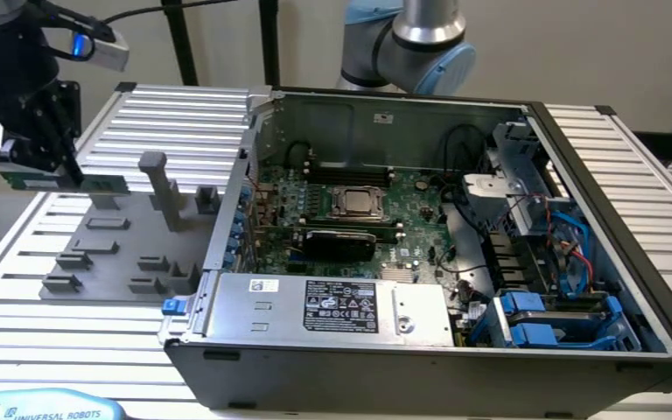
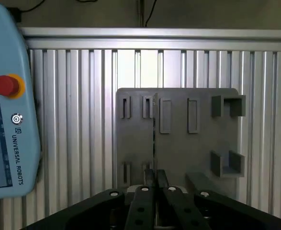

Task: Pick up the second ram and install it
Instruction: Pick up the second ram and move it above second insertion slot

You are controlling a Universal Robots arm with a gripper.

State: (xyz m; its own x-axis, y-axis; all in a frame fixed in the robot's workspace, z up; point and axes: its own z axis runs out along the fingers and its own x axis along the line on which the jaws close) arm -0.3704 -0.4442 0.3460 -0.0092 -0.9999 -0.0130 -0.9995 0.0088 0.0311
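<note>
A ribbed aluminium tabletop (image 1: pixel 622 201) runs under everything, its slats bare along the exterior view's right of the open computer case (image 1: pixel 430 372). At the exterior view's left lies a grey fixture plate (image 1: pixel 115 254) with shallow slots and a few upright posts. Over its far edge the jaws are clamped on the second ram (image 1: pixel 62 182), holding the green stick level. It looks to hang well clear of the plate, though from this angle I cannot be sure of the gap. The tallest post (image 1: pixel 158 188) stands near the end of the stick that points toward the case. In the wrist view the ram (image 2: pixel 154 129) shows edge-on, a thin line running out from between the jaws over the plate (image 2: pixel 188 143). Inside the case the motherboard (image 1: pixel 412 188) lies open from above, hemmed in by the raised metal walls. A teach pendant (image 2: pixel 11 143) rests on the slats beside the plate, close to its edge.
</note>
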